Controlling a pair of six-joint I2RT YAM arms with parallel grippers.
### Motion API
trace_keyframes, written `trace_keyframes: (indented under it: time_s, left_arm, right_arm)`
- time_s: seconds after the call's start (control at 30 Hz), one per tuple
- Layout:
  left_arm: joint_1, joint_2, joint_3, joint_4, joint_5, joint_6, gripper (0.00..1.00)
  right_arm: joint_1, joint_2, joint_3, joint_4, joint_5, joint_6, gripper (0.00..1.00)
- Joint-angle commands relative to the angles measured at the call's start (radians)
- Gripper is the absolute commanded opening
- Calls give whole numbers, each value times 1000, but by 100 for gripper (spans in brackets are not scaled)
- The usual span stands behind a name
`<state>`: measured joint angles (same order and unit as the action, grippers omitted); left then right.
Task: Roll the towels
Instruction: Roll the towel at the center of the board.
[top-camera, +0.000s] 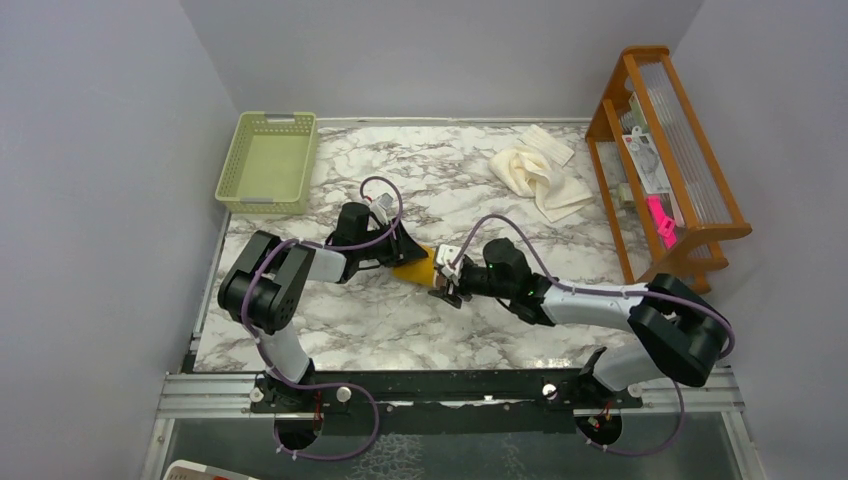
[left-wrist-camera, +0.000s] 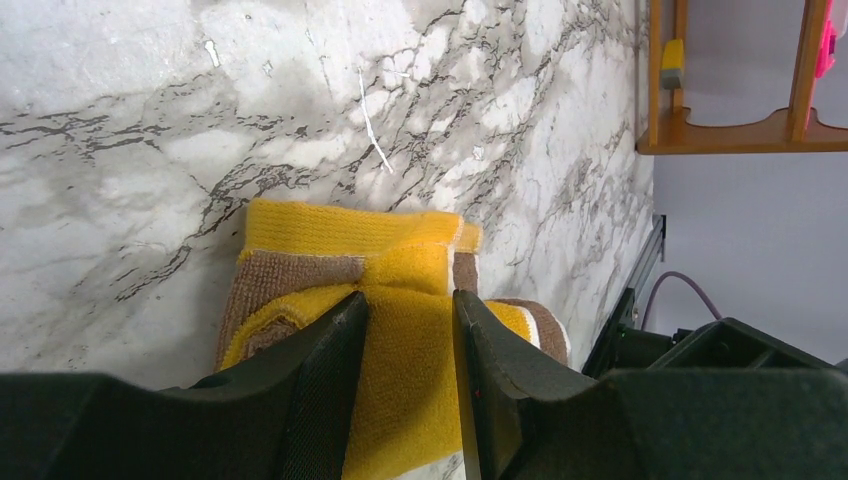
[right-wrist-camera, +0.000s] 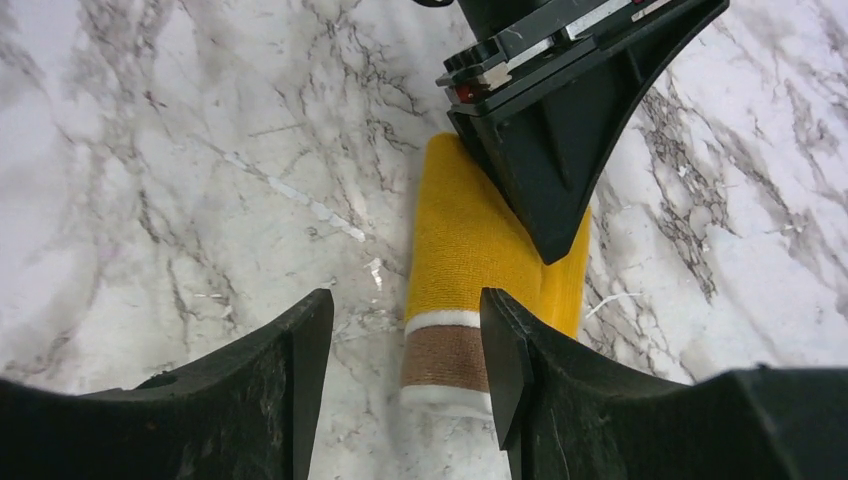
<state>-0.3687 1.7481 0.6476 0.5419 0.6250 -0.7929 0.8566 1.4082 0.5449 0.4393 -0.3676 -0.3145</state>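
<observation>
The brown towel (top-camera: 416, 269) with mustard-yellow backing lies loosely folded over mid-table, between the two arms. My left gripper (top-camera: 407, 256) is shut on it; in the left wrist view yellow cloth (left-wrist-camera: 400, 250) fills the gap between the fingers of this gripper (left-wrist-camera: 410, 300). My right gripper (right-wrist-camera: 405, 305) stands open, and the towel's brown, white-edged end (right-wrist-camera: 447, 357) lies beside its right finger without being pinched. The left gripper's fingers (right-wrist-camera: 560, 160) press on the far part of the towel. The cream-white towel (top-camera: 530, 175) lies crumpled at the back right.
A light-green plastic basket (top-camera: 268, 163) sits at the back left. A wooden rack (top-camera: 665, 150) holding small items stands along the right edge, close to the cream towel. Grey walls close in the table on three sides.
</observation>
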Motion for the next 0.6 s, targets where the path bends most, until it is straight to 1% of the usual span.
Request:
trace_keyframes:
  time_s: [0.0, 0.1, 0.3, 0.4, 0.57]
  left_arm:
    - [-5, 64, -17, -120, -57, 66, 41]
    - [-6, 65, -14, -126, -56, 72, 41]
    - [-5, 60, -6, -148, -59, 83, 41]
    - [-4, 59, 3, -168, -57, 89, 41]
    - [-2, 35, 47, -253, -70, 110, 41]
  right_arm:
    - [38, 61, 24, 119, 107, -163, 56]
    - [49, 110, 57, 107, 121, -204, 56]
    - [66, 179, 104, 38, 148, -233, 50]
    - [74, 207, 131, -29, 182, -246, 46]
    - [81, 226, 157, -143, 222, -269, 42]
